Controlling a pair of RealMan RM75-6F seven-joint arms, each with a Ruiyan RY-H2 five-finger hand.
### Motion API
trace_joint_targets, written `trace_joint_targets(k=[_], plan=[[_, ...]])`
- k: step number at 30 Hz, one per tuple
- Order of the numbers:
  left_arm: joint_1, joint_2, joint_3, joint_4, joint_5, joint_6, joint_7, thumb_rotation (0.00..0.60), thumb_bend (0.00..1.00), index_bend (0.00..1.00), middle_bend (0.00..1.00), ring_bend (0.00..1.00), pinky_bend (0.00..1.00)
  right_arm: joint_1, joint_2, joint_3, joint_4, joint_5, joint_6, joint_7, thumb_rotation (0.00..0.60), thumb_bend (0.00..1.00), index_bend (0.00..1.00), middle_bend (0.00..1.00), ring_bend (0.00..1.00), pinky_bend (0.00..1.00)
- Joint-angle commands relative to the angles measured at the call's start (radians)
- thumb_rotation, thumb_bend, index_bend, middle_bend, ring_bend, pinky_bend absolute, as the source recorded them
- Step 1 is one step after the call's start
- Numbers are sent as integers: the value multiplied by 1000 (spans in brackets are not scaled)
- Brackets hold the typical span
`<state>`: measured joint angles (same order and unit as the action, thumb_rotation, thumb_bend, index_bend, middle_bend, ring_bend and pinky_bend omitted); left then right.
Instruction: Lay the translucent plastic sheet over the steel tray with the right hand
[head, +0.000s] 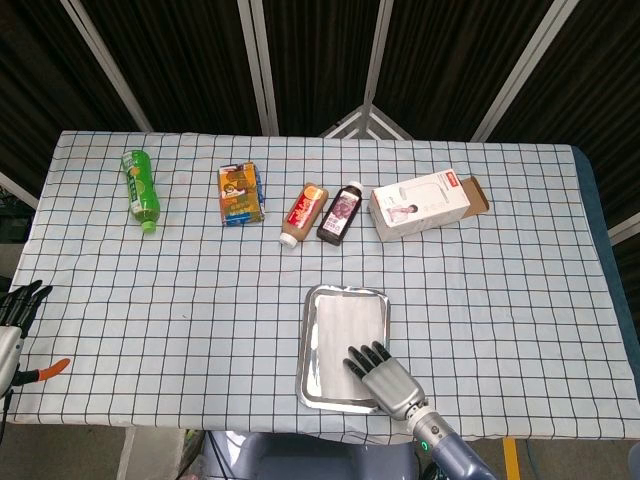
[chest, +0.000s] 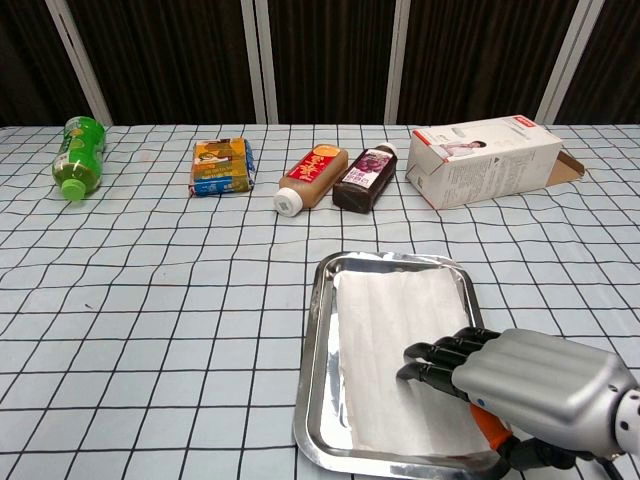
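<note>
1. Head view: plastic sheet (head: 345, 330) lies flat inside steel tray (head: 343, 347) near the front table edge. Right hand (head: 383, 373) over the tray's near-right corner, fingers apart, grasping nothing. Left hand (head: 18, 305) at the far left edge, fingers apart, holding nothing.
2. Chest view: right hand (chest: 520, 378) flat, fingertips (chest: 412, 351) above the sheet (chest: 400, 350); contact unclear.

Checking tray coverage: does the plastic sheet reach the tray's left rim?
No, the plastic sheet leaves a bare steel strip along the steel tray left side.
</note>
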<state>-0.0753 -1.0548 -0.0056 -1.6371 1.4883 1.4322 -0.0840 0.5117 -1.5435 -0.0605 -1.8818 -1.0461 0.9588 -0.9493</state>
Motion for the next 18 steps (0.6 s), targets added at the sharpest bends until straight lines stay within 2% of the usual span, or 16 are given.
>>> trace_joint_targets(k=[1, 11, 18], plan=[[0, 0, 0, 0, 1, 1, -2, 600, 0, 0, 0, 0, 0, 4, -14, -2, -13, 34, 16, -5, 600, 997, 0, 28, 0, 0], [0, 0, 2, 1, 6, 1, -3, 600, 0, 0, 0, 0, 0, 19, -49, -6, -56, 144, 88, -51, 600, 997, 0, 29, 0, 0], [0, 0, 3, 1, 9, 3, -3, 600, 0, 0, 0, 0, 0, 29, -54, -17, -81, 163, 140, -79, 600, 997, 0, 28, 0, 0]])
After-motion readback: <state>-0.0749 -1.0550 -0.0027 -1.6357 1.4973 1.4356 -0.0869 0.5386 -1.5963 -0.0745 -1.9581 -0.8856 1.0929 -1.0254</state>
